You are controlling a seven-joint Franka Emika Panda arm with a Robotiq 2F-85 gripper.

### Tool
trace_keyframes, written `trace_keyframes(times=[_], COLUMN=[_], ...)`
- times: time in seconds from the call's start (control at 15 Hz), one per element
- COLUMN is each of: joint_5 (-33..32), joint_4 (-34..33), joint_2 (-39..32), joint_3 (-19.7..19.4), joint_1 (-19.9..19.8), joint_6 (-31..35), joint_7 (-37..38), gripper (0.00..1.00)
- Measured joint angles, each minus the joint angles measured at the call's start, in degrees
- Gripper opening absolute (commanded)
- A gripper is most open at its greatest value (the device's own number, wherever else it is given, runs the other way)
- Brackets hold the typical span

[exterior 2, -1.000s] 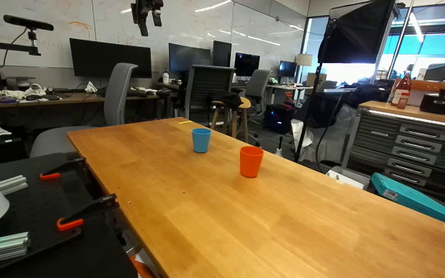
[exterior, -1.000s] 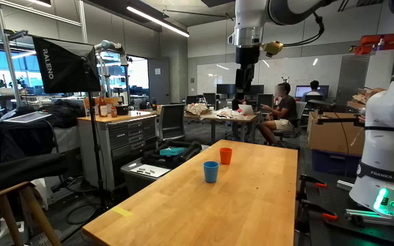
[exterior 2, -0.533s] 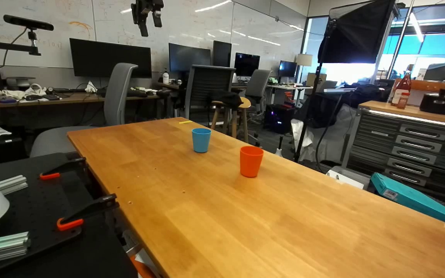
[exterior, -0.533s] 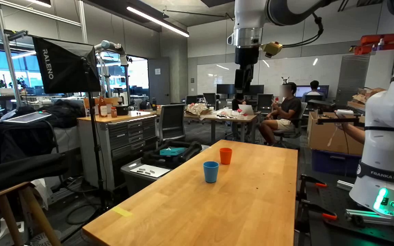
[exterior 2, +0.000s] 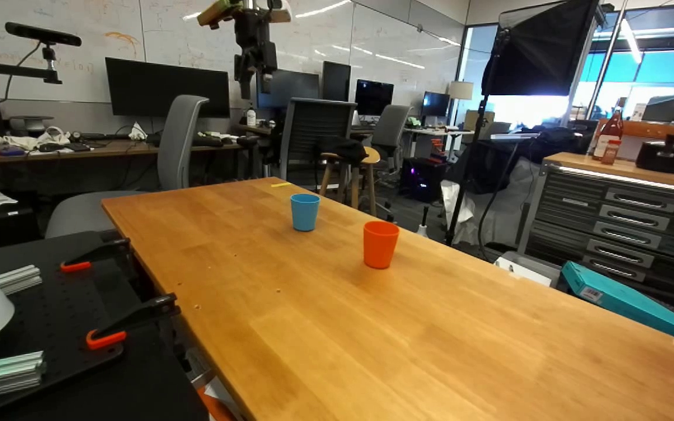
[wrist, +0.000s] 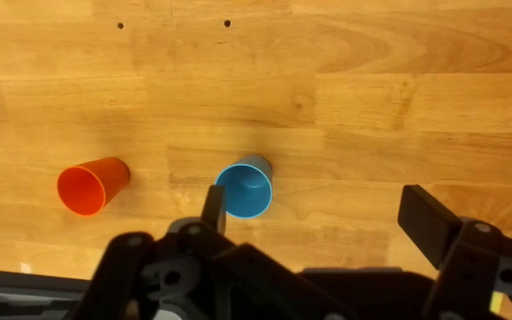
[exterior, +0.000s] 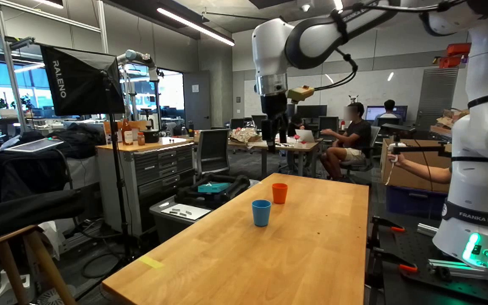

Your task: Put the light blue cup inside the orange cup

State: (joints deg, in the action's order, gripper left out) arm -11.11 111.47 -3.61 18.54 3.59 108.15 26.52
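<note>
Claw released, fingers spread wide, hanging in air well above level of orange cup in both exterior views. Blue cup upright on surface, near orange cup but apart from it; in wrist view it sits right of orange cup, one finger masking a bit of blue rim. Orange cup upright too, mouth up. Yellow strip on surface, well apart from orange cup, blue cup between them. Teal box off surface, right of orange cup in an exterior view.
</note>
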Motion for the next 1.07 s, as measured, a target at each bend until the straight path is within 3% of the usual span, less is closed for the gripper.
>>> trace_keyframes(times=[0.4,1.07], joint_5=[0.0,-0.8], joint_4=[-11.3,-12.2], joint_2=[-15.4,-27.6], joint_3=[-8.2,-15.8], joint_1=[3.0,7.8], joint_6=[0.2,15.1], joint_7=[0.0,3.9], gripper=[1.0,1.0])
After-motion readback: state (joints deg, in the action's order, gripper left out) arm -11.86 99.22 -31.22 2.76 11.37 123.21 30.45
